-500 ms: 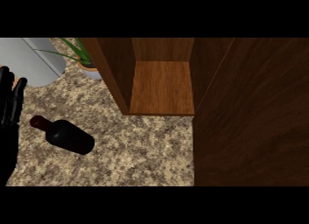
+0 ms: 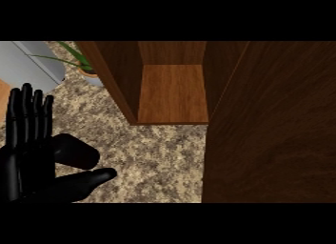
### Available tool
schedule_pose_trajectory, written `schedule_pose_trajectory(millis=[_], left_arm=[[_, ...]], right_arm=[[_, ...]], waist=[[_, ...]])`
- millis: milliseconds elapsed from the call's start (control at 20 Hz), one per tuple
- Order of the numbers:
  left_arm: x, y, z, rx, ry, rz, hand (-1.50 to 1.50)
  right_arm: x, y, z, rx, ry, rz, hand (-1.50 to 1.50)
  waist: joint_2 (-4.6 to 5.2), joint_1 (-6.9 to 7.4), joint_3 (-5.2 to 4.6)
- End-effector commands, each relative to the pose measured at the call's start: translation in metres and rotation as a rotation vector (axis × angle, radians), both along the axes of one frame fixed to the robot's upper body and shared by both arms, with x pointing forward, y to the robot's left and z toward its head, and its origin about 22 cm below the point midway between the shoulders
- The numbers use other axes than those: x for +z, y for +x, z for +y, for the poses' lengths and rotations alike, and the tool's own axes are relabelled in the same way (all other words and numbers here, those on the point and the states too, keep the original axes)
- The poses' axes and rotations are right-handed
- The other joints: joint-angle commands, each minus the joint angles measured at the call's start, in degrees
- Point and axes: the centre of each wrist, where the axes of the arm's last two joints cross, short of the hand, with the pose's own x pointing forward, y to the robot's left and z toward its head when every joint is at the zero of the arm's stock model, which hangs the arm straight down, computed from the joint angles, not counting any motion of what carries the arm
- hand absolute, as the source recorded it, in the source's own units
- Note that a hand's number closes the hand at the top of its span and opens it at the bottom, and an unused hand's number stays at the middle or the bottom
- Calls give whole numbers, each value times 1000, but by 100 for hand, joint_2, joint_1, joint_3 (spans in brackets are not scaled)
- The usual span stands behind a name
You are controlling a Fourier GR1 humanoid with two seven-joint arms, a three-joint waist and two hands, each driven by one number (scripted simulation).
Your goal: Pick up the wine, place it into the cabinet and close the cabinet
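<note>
**Left robot hand over the wine, cabinet standing open**

The brown wooden cabinet (image 2: 172,90) fills the upper middle of the head view, its compartment open, and its broad wooden door (image 2: 276,124) swings out across the whole right side. Beneath lies the speckled beige stone tabletop (image 2: 163,157). A grey metal appliance (image 2: 30,64) sits at the upper left, with a small potted green plant (image 2: 83,64) just beside the cabinet's left wall.

The black left robot hand (image 2: 26,152) comes in at the lower left, fingers straight and close together, thumb pointing right; it holds nothing. The dark glass wine bottle (image 2: 75,151) lies on its side on the tabletop, partly hidden behind the palm, in the gap between fingers and thumb. The right robot hand does not show.

Risks, as I judge them: a bottle lying down may roll away if the fingers nudge it before closing. Lifting it toward the compartment, it could strike the cabinet's left wall or the plant.
</note>
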Motion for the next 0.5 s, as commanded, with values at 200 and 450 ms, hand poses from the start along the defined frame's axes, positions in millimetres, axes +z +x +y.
schedule_pose_trajectory(millis=[200, 450], left_arm=[[14, -2, -65, 13, -139, 33, -150], [29, -15, -87, -2, -123, 6, -150]], right_arm=[[29, -39, -7, 109, -42, 61, -150], [50, -32, 3, 90, 2, 51, -150]], waist=[[13, -4, 6], [19, 53, 4]])
